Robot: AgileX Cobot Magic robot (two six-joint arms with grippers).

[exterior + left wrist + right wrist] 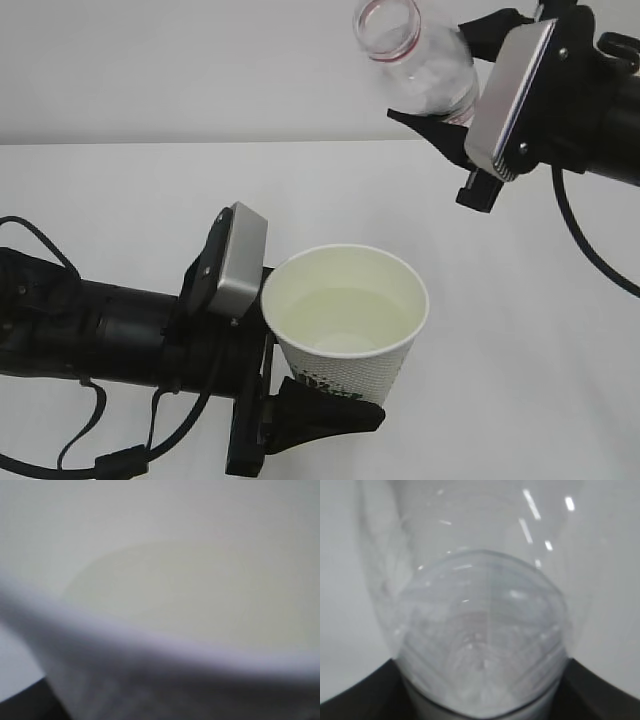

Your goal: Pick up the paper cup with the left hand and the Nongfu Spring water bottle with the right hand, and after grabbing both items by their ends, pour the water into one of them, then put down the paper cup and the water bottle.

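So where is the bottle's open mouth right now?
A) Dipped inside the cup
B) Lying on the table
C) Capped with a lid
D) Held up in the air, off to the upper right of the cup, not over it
D: the water bottle is held aloft in the right hand, its uncapped mouth up and right of the paper cup, which already holds water.

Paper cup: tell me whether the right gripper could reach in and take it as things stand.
Probably not. The right gripper is shut on the bottle, and the left gripper already holds the paper cup, which has water in it. The table space between them looks open.
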